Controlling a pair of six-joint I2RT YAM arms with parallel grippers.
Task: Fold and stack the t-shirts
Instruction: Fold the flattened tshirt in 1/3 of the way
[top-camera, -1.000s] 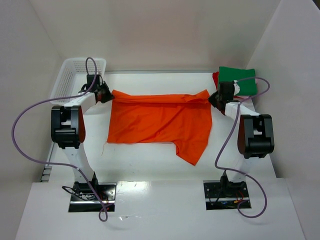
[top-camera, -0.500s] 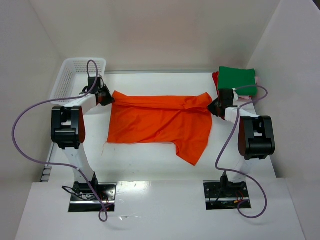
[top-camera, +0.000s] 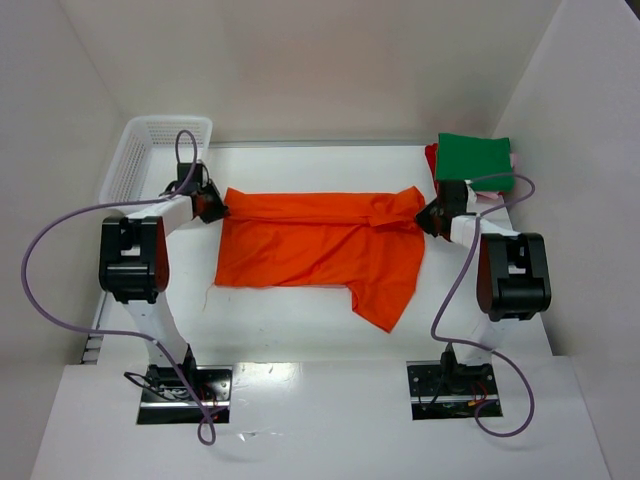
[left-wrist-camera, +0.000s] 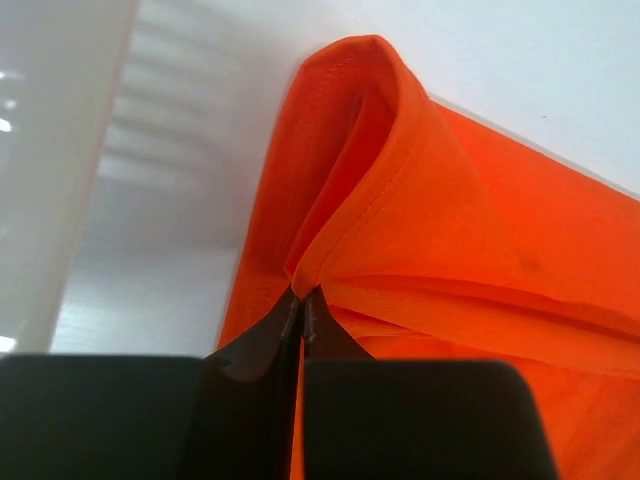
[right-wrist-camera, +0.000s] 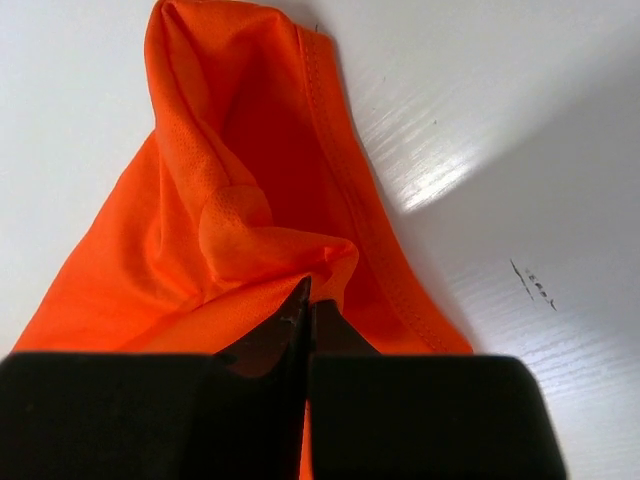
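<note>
The white table (top-camera: 300, 320) carries the orange t-shirt (top-camera: 320, 245) spread across its middle, the body lying flat with one loose flap trailing toward the near right. Its far edge is raised and doubled over into a narrow band running left to right, so the step in hand looks like the first fold: bringing the far edge over toward the near side. At the far left stands the basket (top-camera: 150, 145), apart from the cloth. In the far right corner the green t-shirt (top-camera: 475, 160) lies folded flat on top of a pile, with the edge of a red t-shirt (top-camera: 431, 158) showing beneath it; the pile sits just beyond the right end of the orange cloth. The left claw (top-camera: 215, 208) is clamped on the far left corner of the orange cloth, and its wrist view shows the jaws pinched together with a pleated bunch of fabric rising from between them. The right claw (top-camera: 425, 215) grips the far right corner in the same way, jaws closed on a gathered knot of cloth beside a stitched hem. The next move, I judge, calls for both arms to carry their corners toward the near edge at an even pace, holding the band taut so that it lands square on the near half, and only then to let go.
</note>
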